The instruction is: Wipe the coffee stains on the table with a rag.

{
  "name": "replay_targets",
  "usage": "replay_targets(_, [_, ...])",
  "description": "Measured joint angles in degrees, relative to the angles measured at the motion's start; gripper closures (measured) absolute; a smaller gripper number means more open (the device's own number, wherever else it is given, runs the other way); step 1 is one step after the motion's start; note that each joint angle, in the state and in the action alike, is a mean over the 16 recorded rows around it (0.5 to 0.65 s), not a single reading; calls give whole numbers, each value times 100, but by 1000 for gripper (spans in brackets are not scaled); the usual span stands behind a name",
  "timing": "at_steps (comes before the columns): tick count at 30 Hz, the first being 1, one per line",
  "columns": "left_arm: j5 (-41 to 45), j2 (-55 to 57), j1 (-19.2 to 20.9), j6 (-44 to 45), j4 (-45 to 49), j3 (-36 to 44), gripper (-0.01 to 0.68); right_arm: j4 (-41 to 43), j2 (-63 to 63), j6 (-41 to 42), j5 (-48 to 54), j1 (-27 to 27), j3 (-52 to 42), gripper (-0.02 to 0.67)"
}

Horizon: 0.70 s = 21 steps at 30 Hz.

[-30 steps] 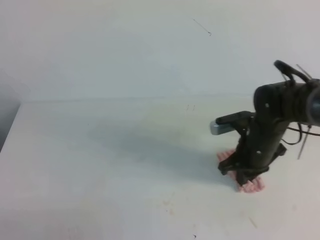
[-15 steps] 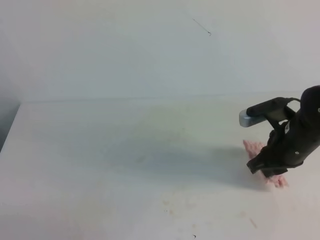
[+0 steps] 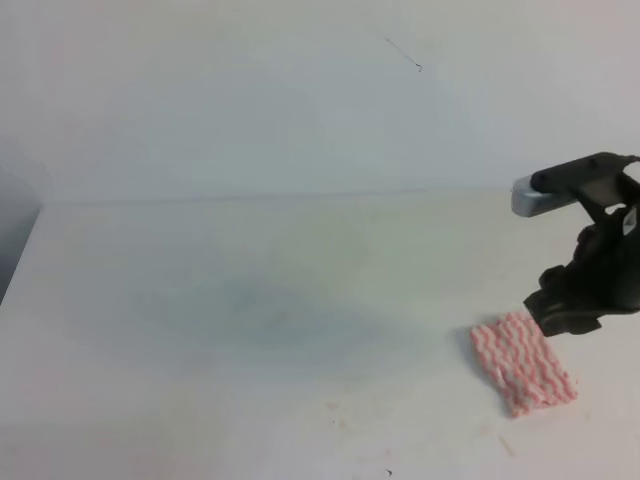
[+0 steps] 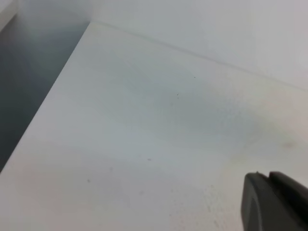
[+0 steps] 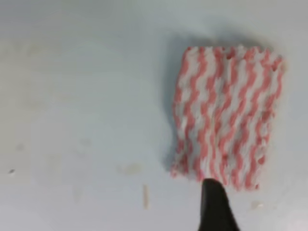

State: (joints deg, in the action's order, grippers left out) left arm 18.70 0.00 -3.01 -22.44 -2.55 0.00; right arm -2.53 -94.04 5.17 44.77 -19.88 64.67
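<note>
One small folded rag (image 3: 522, 362) with pink-red and white zigzag stripes lies flat on the broad white desk (image 3: 250, 330); the black right hand (image 3: 572, 320) hovers just above it, released.

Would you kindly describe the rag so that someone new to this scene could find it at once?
Start with the broad white table and follow it to its right side, where the robot's dark right hand hangs. The rag lies flat on the tabletop just below and left of that hand, free of it. It is a small rectangular cloth with pink-red and white wavy stripes, the only coloured, patterned thing there.
</note>
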Motion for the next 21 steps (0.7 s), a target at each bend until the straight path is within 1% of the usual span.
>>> replay_targets(2, [0, 0, 0, 0, 0, 0, 674, -69, 250, 71, 149, -1, -2, 304])
replay_targets(11, [0, 0, 0, 0, 0, 0, 674, -337, 1684, 388, 957, -7, -8, 550])
replay_targets(14, [0, 0, 0, 0, 0, 0, 674, -380, 2183, 385, 1189, -9, -8, 613])
replay_targets(17, [0, 0, 0, 0, 0, 0, 674, -403, 2637, 313, 1382, -9, -8, 647])
replay_targets(21, [0, 0, 0, 0, 0, 0, 674, -425, 3113, 187, 1534, -9, -8, 653])
